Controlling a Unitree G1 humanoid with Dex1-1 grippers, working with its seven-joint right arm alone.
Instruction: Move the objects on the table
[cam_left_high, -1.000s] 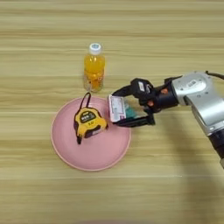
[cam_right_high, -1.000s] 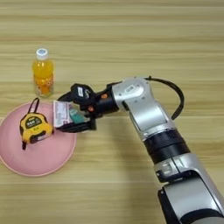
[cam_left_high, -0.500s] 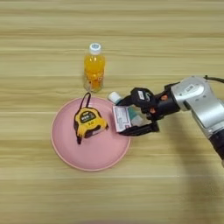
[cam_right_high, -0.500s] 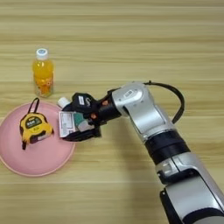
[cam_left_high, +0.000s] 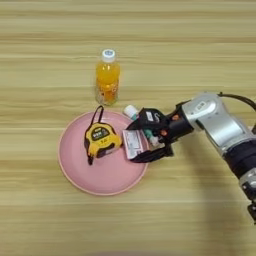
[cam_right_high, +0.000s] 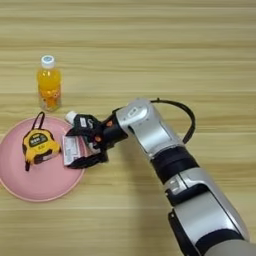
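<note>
table (cam_left_high: 200, 60): light wood planks | gripper (cam_left_high: 146, 141) (fingers closed) on packet (cam_left_high: 132, 143)

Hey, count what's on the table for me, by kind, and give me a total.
Bottle: 1
Tape measure: 1
Glue stick: 1
Packet: 1
Plate: 1
Total: 5

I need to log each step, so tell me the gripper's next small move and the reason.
Probably a slight opening of the fingers, to leave the packet on the pink plate. The right gripper stands closed over the plate's right rim, the red-white packet lies between its fingers on that rim beside the tape measure, and the glue stick shows just behind. It has not let go yet.
</note>
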